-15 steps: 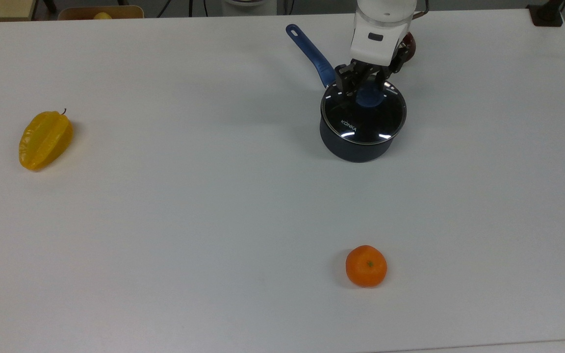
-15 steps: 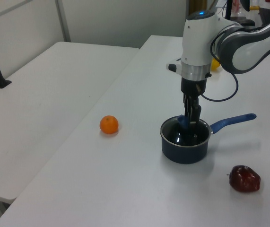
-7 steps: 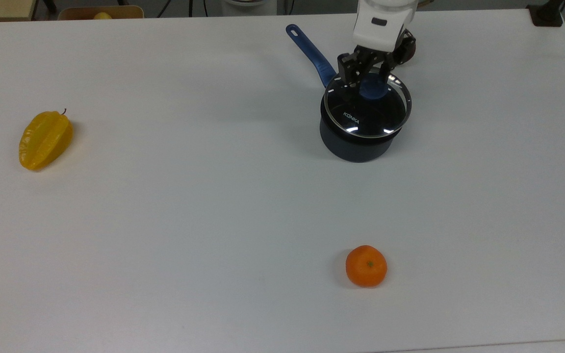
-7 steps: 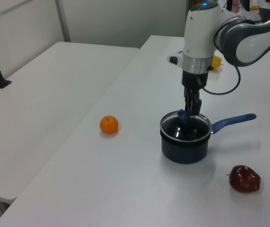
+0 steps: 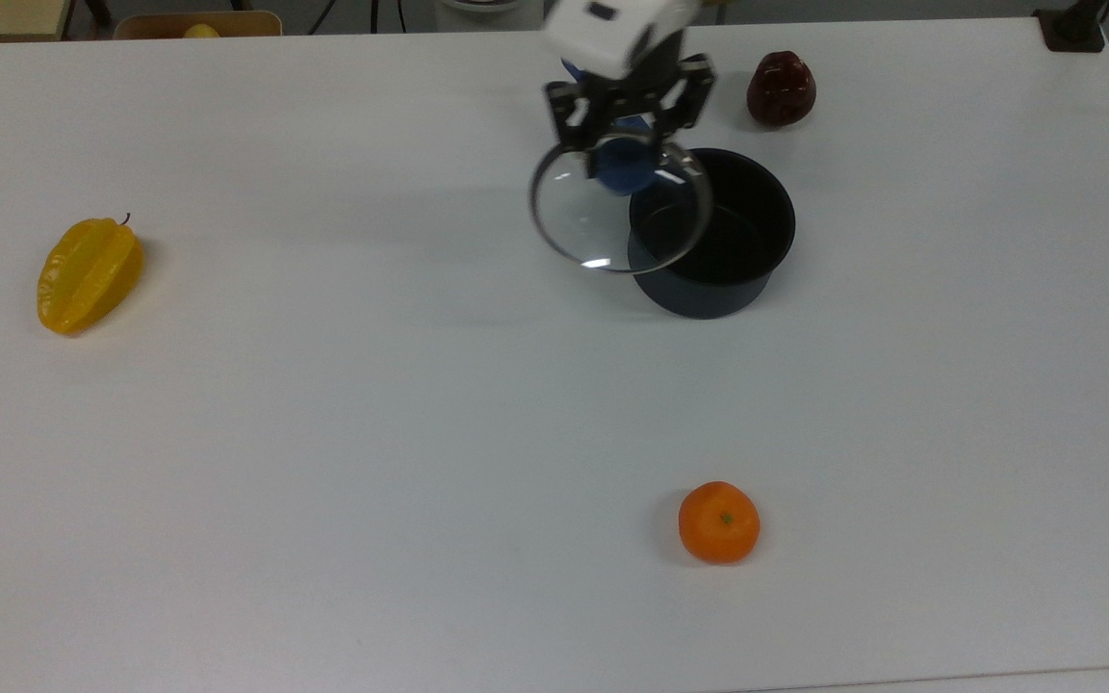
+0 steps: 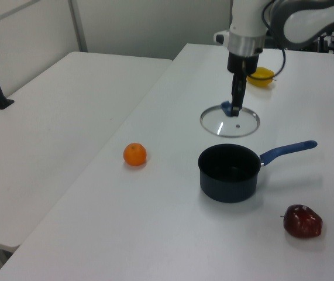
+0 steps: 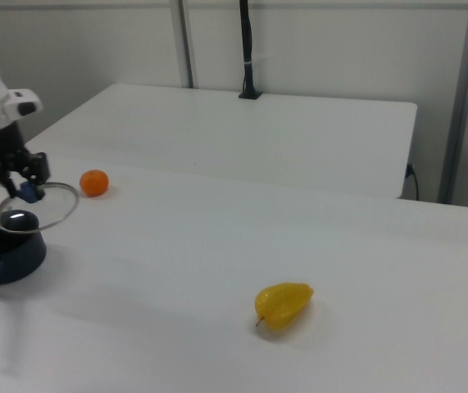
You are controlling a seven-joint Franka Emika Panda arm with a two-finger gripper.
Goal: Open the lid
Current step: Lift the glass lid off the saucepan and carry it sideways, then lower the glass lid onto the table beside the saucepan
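The round clear glass lid [image 5: 581, 219] with a metal rim hangs in the air, level, off the saucepan. My gripper [image 5: 625, 146] is shut on its blue knob [image 5: 624, 166]. In the top view the lid overlaps the left rim of the open dark blue saucepan [image 5: 701, 289]. From the left view, the lid [image 6: 218, 124] floats behind the saucepan [image 6: 229, 175], under my gripper [image 6: 234, 109]. The right view has the lid [image 7: 52, 205] just above the saucepan [image 7: 14, 255], with the gripper [image 7: 20, 190] on the knob.
On the white table [image 5: 372, 414] lie an orange [image 5: 718, 522] near the front, a yellow starfruit [image 5: 90, 274] at the top view's left, and a dark red apple [image 5: 781, 89] behind the saucepan. The saucepan's long handle [image 6: 286, 151] points to the left view's right.
The lid has come up off the saucepan and moved to the top view's left with my gripper. The saucepan now stands open, and the apple has come into sight.
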